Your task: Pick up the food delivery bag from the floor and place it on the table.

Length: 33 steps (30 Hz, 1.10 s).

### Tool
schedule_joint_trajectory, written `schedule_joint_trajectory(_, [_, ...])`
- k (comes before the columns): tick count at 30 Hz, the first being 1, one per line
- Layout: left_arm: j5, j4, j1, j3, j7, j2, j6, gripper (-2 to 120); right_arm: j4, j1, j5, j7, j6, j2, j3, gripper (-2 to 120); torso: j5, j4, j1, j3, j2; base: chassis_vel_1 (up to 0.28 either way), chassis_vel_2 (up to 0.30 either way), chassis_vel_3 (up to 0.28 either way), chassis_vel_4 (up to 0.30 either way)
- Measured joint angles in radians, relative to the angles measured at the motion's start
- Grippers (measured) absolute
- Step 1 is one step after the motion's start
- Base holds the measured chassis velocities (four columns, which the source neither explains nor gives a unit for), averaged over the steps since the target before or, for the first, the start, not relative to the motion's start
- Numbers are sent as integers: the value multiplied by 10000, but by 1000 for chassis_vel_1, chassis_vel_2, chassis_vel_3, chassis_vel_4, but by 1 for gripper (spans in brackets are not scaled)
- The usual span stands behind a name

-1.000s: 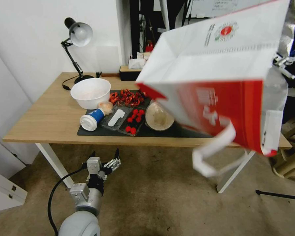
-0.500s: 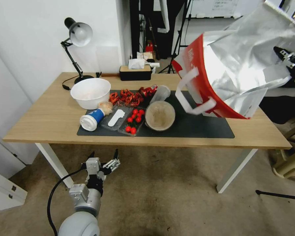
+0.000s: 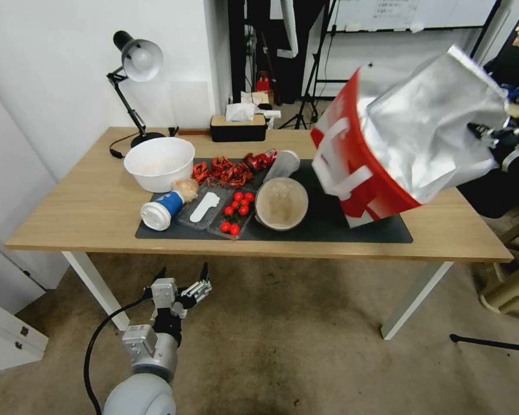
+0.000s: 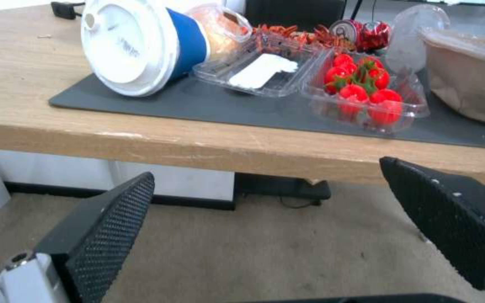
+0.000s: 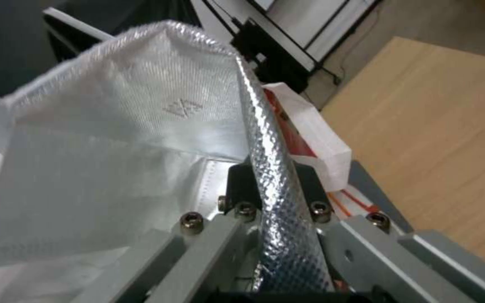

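Foil-lined food delivery bag (image 3: 403, 155) tilts at the tabletop's (image 3: 86, 207) three o'clock end, bottom corner touching, its rim pinched in the right claw (image 3: 485, 134). Placing step; next, I judge, settle it upright. Left claw (image 3: 181, 282) hangs agape, empty.

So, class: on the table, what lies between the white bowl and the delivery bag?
In the head view, between the white bowl and the delivery bag lie red food scraps, a tomato tray, a clear cup and a round brown container.

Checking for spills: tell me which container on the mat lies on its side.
The blue cup with the white lid: it lies tipped over, lid toward the table's front edge. The white bowl and the brown bowl stand upright.
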Motion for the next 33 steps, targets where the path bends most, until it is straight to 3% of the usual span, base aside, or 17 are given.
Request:
schedule_joint_trajectory(11, [169, 15, 41, 71, -23, 37, -90, 100, -149, 479, 117, 1084, -487, 55, -578, 0, 0, -2, 0, 0, 0, 0, 0, 0, 0])
schedule_joint_trajectory(33, [273, 11, 171, 91, -23, -27, -217, 100, -291, 562, -104, 1113, -615, -26, -691, 0, 0, 0, -1, 0, 0, 0, 0, 0, 0])
